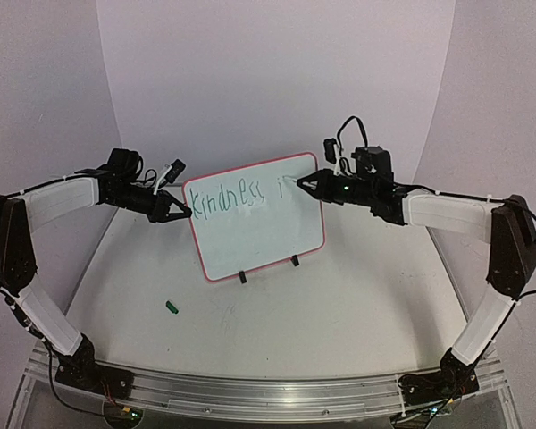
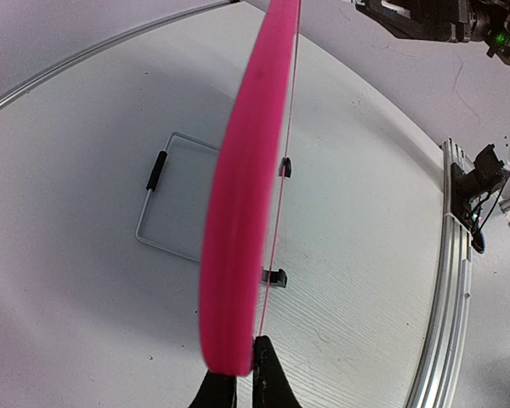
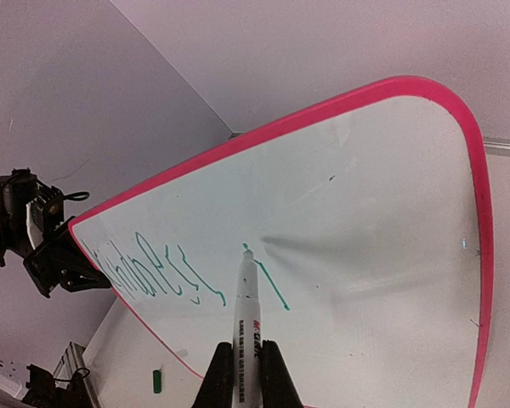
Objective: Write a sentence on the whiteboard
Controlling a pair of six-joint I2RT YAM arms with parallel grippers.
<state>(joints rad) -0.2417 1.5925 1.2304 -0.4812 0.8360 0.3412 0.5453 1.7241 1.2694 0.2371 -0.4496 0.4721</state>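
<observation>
The whiteboard (image 1: 259, 234) stands mid worktop (image 1: 357, 313). The left claw (image 1: 186, 212) clenches its 10 o'clock edge, and the right claw (image 1: 302, 185) grasps a marker (image 3: 245, 316) at 2 o'clock. The sentence (image 1: 228, 198) sits close to the frame (image 1: 320, 207), so words may cramp, or hard pressing could tip the board.

A: How is your light?
B: Soft and even from overhead, with a lilac cast; you get only faint shadows on the tabletop (image 1: 339, 304).
A: And sharpness?
B: Your overhead view is slightly grainy. At your left wrist the whiteboard (image 2: 238, 212) edge is a blurred pink band and the rail (image 2: 446, 280) bows. At your right, the marker (image 3: 246, 314) throws a soft grey shadow.
</observation>
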